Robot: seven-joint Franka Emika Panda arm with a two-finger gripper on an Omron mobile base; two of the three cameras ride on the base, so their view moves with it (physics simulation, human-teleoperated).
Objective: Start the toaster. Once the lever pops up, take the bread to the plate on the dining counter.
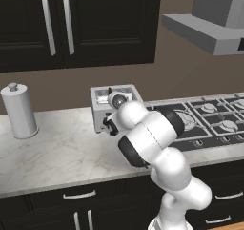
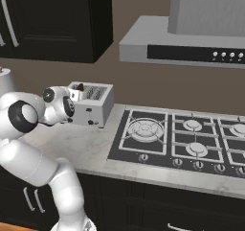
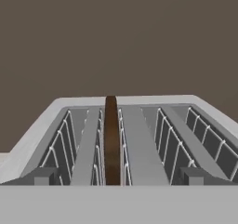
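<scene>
The silver-grey toaster (image 1: 100, 106) (image 2: 99, 103) stands on the marbled worktop (image 1: 57, 152) against the back wall, just left of the gas hob. A thin dark brown slice of bread (image 3: 111, 139) stands edge-on in one of its left slots, its top poking a little above the toaster (image 2: 80, 87). My gripper (image 2: 74, 97) hovers at the toaster's front edge at the height of its top, looking along the slots (image 3: 139, 148). The jaws are open and hold nothing. My own arm hides the toaster's front levers in the left base view. The plate and the dining counter are out of view.
A roll of paper towels stands at the worktop's left end. The gas hob (image 2: 182, 136) fills the right side, under a grey range hood (image 2: 191, 43). Dark wall cabinets (image 1: 57, 24) hang above and dark drawers sit below.
</scene>
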